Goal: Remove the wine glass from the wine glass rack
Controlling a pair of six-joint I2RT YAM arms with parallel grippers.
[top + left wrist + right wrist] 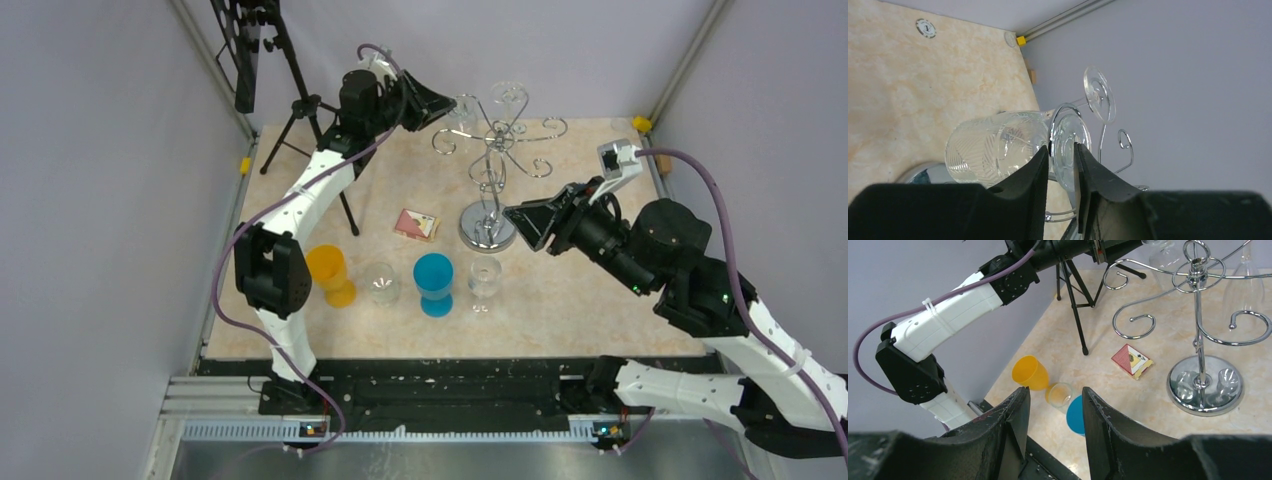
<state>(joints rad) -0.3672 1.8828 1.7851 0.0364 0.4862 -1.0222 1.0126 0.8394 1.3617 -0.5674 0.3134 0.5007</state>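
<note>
Wine glass bowl-down, stem vertical

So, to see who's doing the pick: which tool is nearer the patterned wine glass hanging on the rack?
Left. The left tool sits astride that wine glass at its foot. The right tool hovers open beside the base of the rack, apart from the glass.

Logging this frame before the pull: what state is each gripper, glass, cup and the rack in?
wine glass rack: upright
wine glass: hanging bowl-down on the rack
left gripper: jaws narrow around the wine glass, grip unclear
right gripper: open, empty
orange cup: upright
blue cup: upright
clear tumbler: upright
clear goblet: upright
</note>
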